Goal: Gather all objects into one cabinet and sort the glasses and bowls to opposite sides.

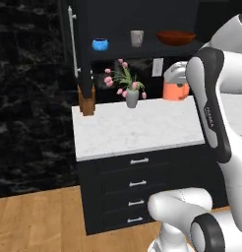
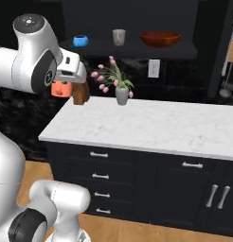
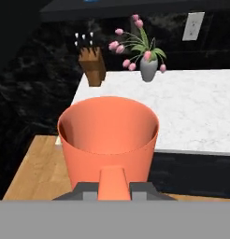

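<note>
Fingers (image 3: 113, 186) clamped on the orange cup (image 3: 108, 137), held above the floor beside the marble surface (image 1: 137, 130), blue bowl (image 1: 100, 44), mug (image 1: 136, 38), red-brown bowl (image 1: 176, 37) up on the cabinet shelf (image 1: 142, 50)

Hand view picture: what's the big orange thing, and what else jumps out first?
That is the orange cup, held in the robot's gripper with its jaws shut on it, out in front of the white marble counter. Next you'd spot the vase of pink tulips at the back of the counter, with the wooden knife block at its far left corner. Up on the dark cabinet shelf sit a blue bowl, a grey-beige mug and a wide red-brown bowl.
</note>
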